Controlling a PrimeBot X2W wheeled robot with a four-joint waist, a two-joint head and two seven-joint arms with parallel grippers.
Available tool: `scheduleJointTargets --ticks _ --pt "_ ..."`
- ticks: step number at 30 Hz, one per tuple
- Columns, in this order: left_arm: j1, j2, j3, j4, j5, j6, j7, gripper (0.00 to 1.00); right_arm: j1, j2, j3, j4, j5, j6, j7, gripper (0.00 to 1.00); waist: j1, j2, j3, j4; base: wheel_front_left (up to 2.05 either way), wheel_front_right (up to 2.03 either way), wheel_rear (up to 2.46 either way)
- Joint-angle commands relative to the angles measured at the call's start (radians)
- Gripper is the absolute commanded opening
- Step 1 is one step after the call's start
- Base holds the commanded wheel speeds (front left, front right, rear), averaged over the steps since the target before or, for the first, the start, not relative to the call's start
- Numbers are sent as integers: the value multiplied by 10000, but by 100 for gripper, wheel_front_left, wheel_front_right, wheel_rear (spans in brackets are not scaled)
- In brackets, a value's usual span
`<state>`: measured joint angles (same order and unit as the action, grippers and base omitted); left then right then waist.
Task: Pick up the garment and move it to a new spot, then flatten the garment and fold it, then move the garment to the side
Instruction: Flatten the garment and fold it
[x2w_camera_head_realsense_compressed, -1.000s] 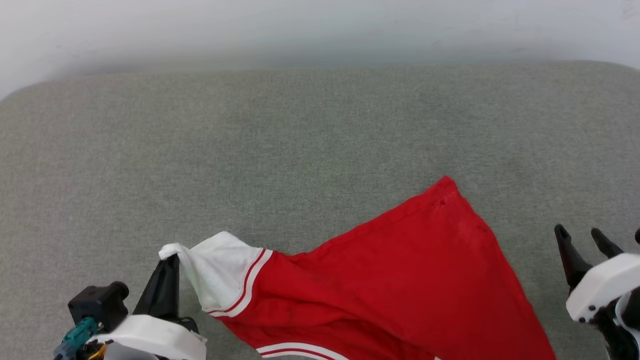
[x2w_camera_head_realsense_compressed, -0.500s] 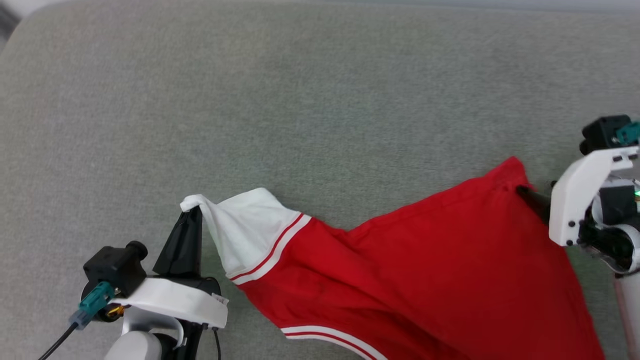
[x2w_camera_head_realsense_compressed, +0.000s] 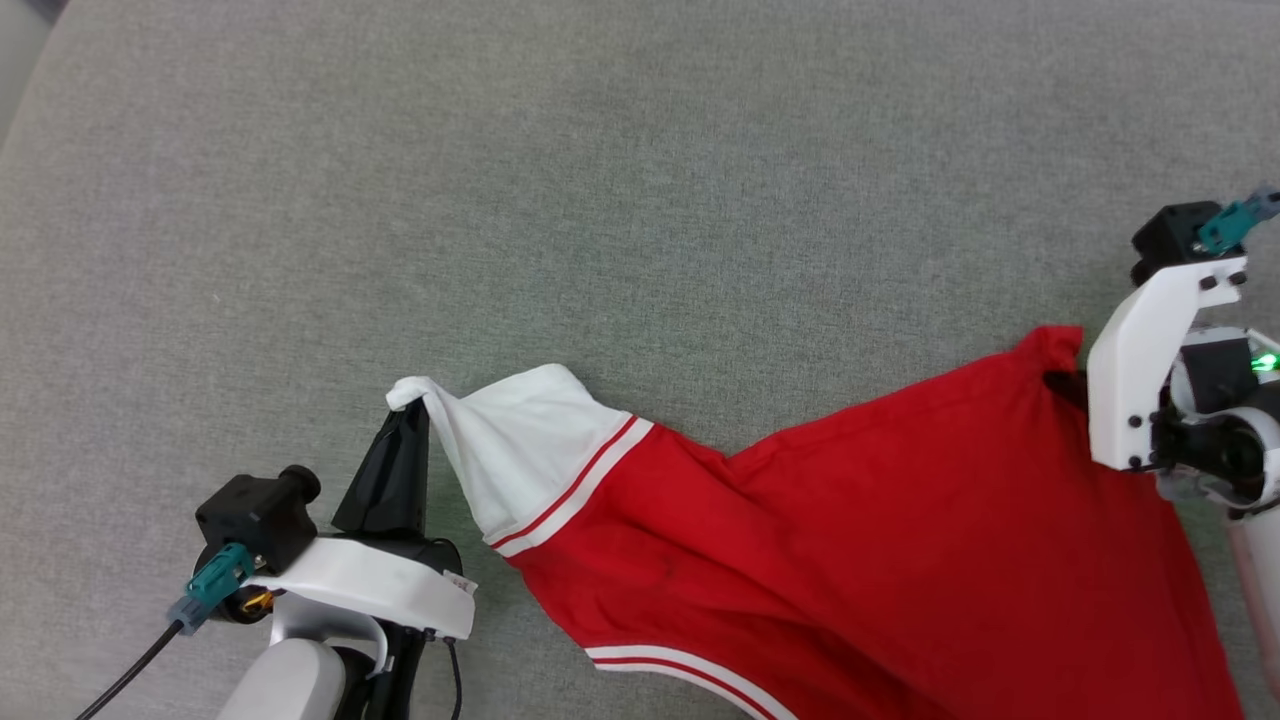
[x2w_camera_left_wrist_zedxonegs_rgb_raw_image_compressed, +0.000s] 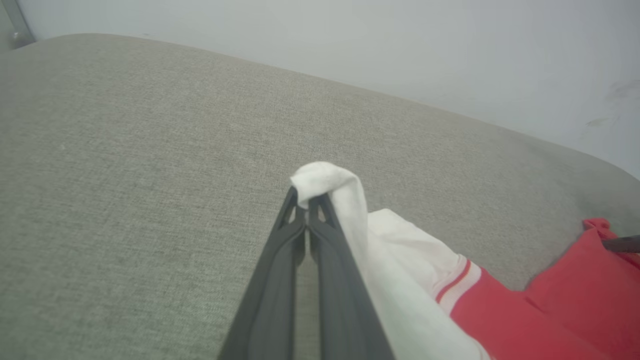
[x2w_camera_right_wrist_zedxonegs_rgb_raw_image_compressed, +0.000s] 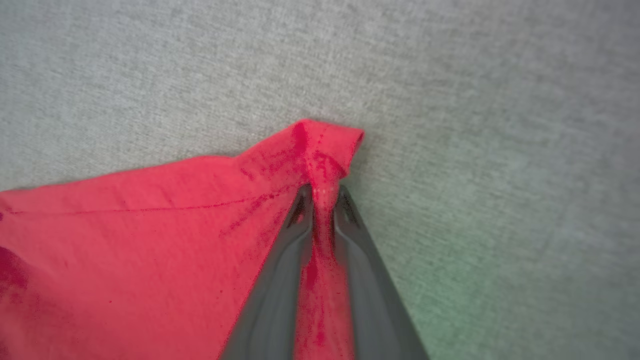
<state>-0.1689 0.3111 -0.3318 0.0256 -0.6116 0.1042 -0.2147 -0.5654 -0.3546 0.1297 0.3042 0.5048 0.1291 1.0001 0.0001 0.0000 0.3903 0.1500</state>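
The garment (x2w_camera_head_realsense_compressed: 850, 520), a bright red shirt with a white sleeve and thin red-and-white stripe trim, lies spread over the lower middle and right of the grey surface. My left gripper (x2w_camera_head_realsense_compressed: 405, 415) is shut on the tip of the white sleeve (x2w_camera_left_wrist_zedxonegs_rgb_raw_image_compressed: 325, 182), which bunches over its fingertips. At the right, my right gripper (x2w_camera_head_realsense_compressed: 1065, 382) pinches the red corner (x2w_camera_right_wrist_zedxonegs_rgb_raw_image_compressed: 325, 150) of the garment; a fold of red cloth runs between its two dark fingers (x2w_camera_right_wrist_zedxonegs_rgb_raw_image_compressed: 272, 290). The garment's lower part runs out of the head view.
The grey fabric surface (x2w_camera_head_realsense_compressed: 600, 200) stretches far beyond the garment. Its rounded back edge meets a pale wall (x2w_camera_left_wrist_zedxonegs_rgb_raw_image_compressed: 400, 45) in the left wrist view. A black cable (x2w_camera_head_realsense_compressed: 125, 680) hangs from my left wrist.
My right gripper came in from the lower right, reached the garment's red corner and closed on it. The head camera tilted down, shifting the whole picture. The left gripper kept hold of the sleeve.
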Motion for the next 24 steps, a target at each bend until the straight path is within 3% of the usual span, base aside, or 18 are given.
scheduleJointTargets --ticks 1,13,24 --pt "-41 26 36 60 -22 -40 -30 0 745 332 385 510 84 27 130 0 -1 0 -146 -34 0 0 0" --pt "-432 741 296 515 -217 -184 578 0 302 -48 77 510 -426 12 -2074 0 -1 0 -2040 -645 0 0 0" --pt "-3093 1093 636 2217 -477 -497 1479 0 -797 313 -176 1792 -928 10 -3949 0 -1 0 -3407 -1310 0 0 0"
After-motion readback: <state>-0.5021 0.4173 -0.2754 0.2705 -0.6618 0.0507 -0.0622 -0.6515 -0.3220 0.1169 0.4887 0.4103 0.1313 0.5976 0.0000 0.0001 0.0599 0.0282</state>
